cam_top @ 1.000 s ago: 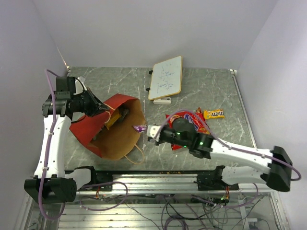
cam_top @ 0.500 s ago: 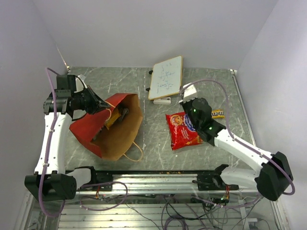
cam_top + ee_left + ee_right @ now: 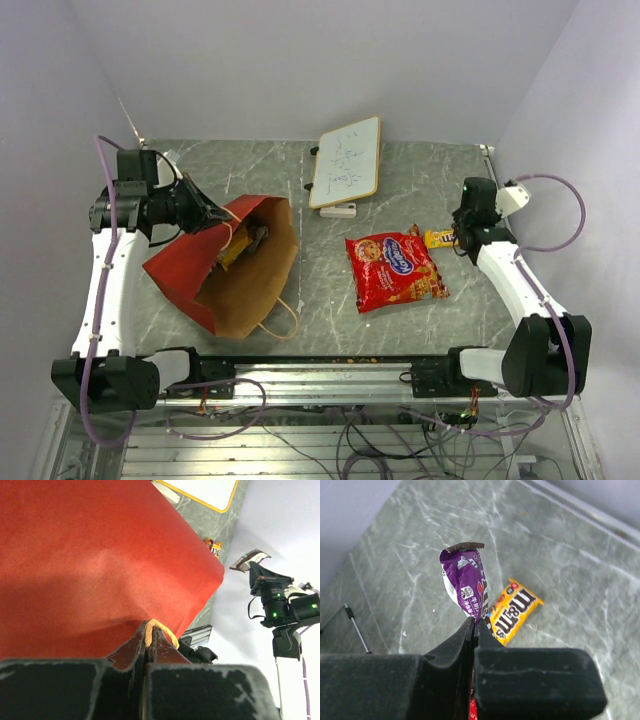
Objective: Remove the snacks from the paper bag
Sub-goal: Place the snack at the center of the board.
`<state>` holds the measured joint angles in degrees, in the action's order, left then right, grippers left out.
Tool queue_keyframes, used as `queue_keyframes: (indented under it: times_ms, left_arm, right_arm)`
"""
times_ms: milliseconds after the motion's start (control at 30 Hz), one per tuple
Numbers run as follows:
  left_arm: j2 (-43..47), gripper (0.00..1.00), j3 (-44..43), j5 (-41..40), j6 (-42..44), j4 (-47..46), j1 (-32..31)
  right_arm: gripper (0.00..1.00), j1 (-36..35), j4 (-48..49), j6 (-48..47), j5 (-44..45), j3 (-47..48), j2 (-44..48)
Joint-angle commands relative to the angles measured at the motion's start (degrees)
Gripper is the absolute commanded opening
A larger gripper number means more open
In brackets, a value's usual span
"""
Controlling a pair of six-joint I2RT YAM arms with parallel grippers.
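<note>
The paper bag [image 3: 180, 272] lies on its side at the left, red outside, with its brown mouth facing right. My left gripper [image 3: 207, 215] is shut on its twisted handle [image 3: 151, 628] at the upper rim, and red paper [image 3: 100, 555] fills that view. A yellow snack [image 3: 234, 247] and a dark one [image 3: 259, 236] show inside the mouth. The red cookie packet [image 3: 396, 268] lies flat mid-table. My right gripper [image 3: 475, 623] is shut on a purple candy bar [image 3: 465, 587], held above a yellow candy packet [image 3: 512, 611]. That packet [image 3: 443, 238] lies beside the right gripper [image 3: 463, 230].
A small whiteboard [image 3: 347, 160] with an eraser [image 3: 338, 210] at its near edge lies at the back centre. The bag's other loop handle [image 3: 283, 318] trails on the table near the front rail. Walls close in on both sides.
My right arm has swung from the bag's mouth across to the far right, carrying the purple candy bar past the cookie packet. The left gripper has kept hold of the handle, barely moving.
</note>
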<state>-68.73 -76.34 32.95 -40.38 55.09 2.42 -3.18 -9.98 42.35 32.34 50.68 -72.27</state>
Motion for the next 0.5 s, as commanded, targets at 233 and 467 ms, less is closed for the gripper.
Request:
queue_keyframes:
  times_ms: [233, 467]
  left_arm:
    - [0.7, 0.07, 0.4, 3.1, 0.3, -0.4, -0.4]
    - [0.8, 0.07, -2.2, 1.2, 2.6, 3.2, -0.4]
  right_arm:
    - [0.00, 7.5, -10.6, 30.3, -6.0, -7.6, -0.5]
    - [0.00, 8.7, -10.0, 39.1, -8.7, -11.5, -2.1]
